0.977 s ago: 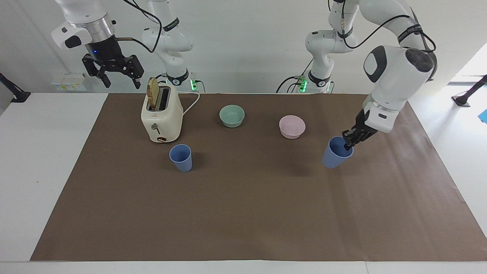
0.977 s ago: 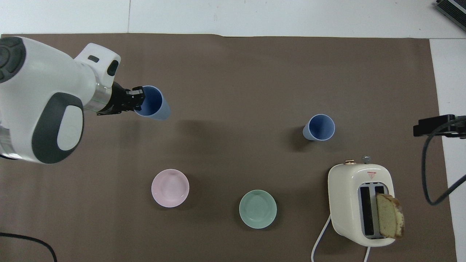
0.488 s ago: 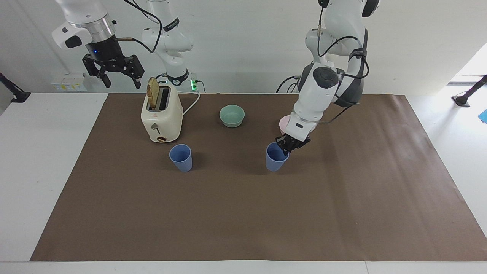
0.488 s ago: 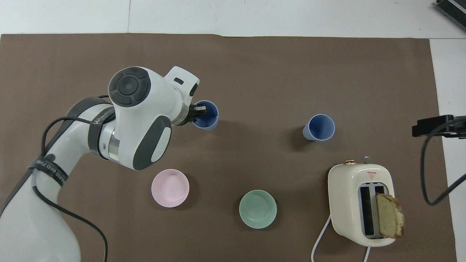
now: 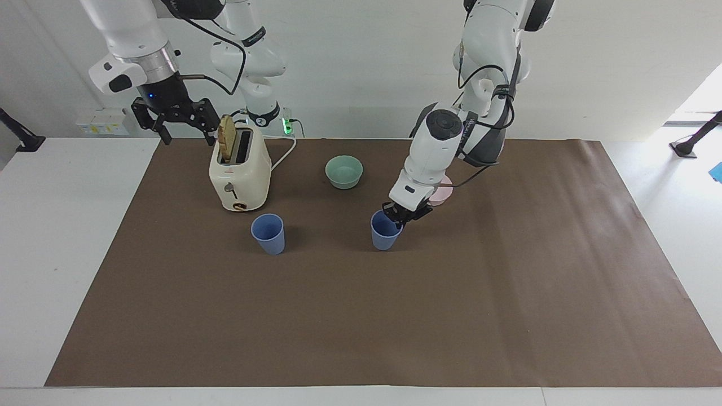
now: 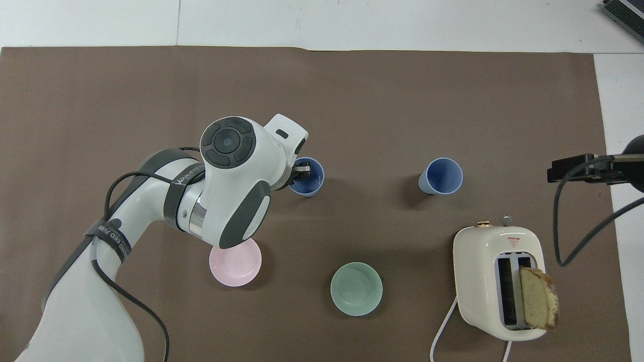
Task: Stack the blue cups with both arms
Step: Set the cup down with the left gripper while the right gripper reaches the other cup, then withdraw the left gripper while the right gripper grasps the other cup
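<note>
One blue cup (image 5: 268, 233) stands upright on the brown mat just in front of the toaster; it also shows in the overhead view (image 6: 441, 176). My left gripper (image 5: 399, 217) is shut on the rim of the second blue cup (image 5: 385, 232), with one finger inside it. It holds that cup upright at or just above the mat, near the table's middle and level with the first cup. In the overhead view the left gripper (image 6: 302, 172) sits at this cup's (image 6: 309, 185) rim. My right gripper (image 5: 179, 123) is open and empty, up in the air beside the toaster's top; it also shows in the overhead view (image 6: 578, 168).
A cream toaster (image 5: 240, 175) with a bread slice (image 5: 227, 138) sticking up stands toward the right arm's end. A mint-green bowl (image 5: 344, 171) and a pink bowl (image 6: 235, 264), partly covered by the left arm, lie nearer to the robots than the cups.
The left arm has carried its cup from the left arm's end of the mat to the middle. The right gripper has come down a little toward the toaster.
</note>
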